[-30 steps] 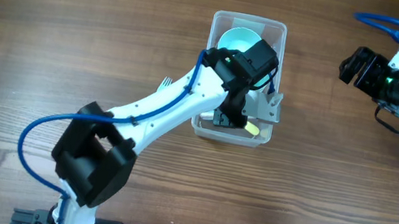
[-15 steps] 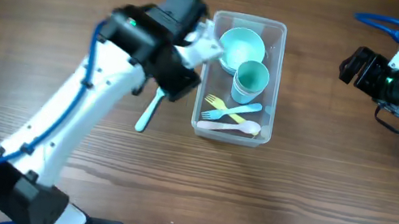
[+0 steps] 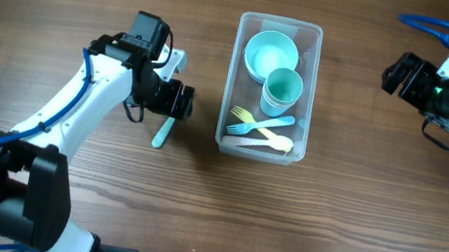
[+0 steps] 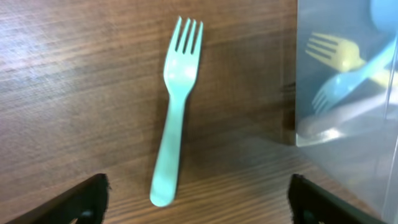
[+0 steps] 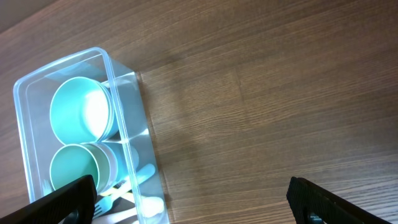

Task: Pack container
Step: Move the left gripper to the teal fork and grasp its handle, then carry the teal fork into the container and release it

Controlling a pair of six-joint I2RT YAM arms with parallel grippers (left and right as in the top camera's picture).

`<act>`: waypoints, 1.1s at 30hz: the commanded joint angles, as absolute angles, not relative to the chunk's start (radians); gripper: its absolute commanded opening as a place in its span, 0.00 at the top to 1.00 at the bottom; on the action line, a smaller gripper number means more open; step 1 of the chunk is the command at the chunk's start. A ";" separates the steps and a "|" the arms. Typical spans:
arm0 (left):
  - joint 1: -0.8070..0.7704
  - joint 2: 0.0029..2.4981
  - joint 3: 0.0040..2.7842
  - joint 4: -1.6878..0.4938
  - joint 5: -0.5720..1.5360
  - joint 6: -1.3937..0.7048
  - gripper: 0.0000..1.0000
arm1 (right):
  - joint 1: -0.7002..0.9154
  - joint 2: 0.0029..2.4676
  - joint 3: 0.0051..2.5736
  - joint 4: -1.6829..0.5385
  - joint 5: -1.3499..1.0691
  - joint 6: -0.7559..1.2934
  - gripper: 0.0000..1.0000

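One smooth mint fork (image 4: 171, 134); clear round-cornered container (image 3: 282, 22); grained table (image 3: 338, 220)

White arm links (image 3: 69, 113) with black joints (image 3: 13, 195), trailing thin blue cables (image 3: 433, 22).

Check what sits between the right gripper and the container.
Nothing: only bare wooden table separates the right gripper from the container in the overhead view, and the right wrist view agrees.
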State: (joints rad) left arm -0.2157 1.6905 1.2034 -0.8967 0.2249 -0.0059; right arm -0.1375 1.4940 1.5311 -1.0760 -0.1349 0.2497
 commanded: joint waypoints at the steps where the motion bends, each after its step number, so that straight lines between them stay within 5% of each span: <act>1: -0.214 1.701 1.197 -0.885 0.118 -0.116 0.13 | -0.141 1.500 1.528 -1.074 -0.147 0.265 0.00; 10: -0.214 1.890 1.197 -0.817 0.088 -0.080 0.16 | -0.141 1.500 1.528 -1.073 -0.147 0.265 0.00; 21: -0.274 1.956 1.196 -0.784 0.077 0.022 0.31 | -0.141 1.500 1.528 -1.073 -0.147 0.265 0.00; 23: -0.276 1.977 1.196 -0.781 0.077 0.022 0.41 | -0.141 1.500 1.528 -1.074 -0.147 0.265 0.00; 24: -0.278 1.979 1.196 -0.780 0.077 0.022 0.55 | -0.141 1.500 1.528 -1.074 -0.147 0.265 0.00; 28: -0.280 1.979 1.197 -0.774 0.076 0.022 0.85 | -0.141 1.500 1.528 -1.074 -0.147 0.265 0.00; 33: -0.280 1.979 1.199 -0.798 0.077 0.022 0.96 | -0.141 1.500 1.528 -1.074 -0.147 0.265 0.00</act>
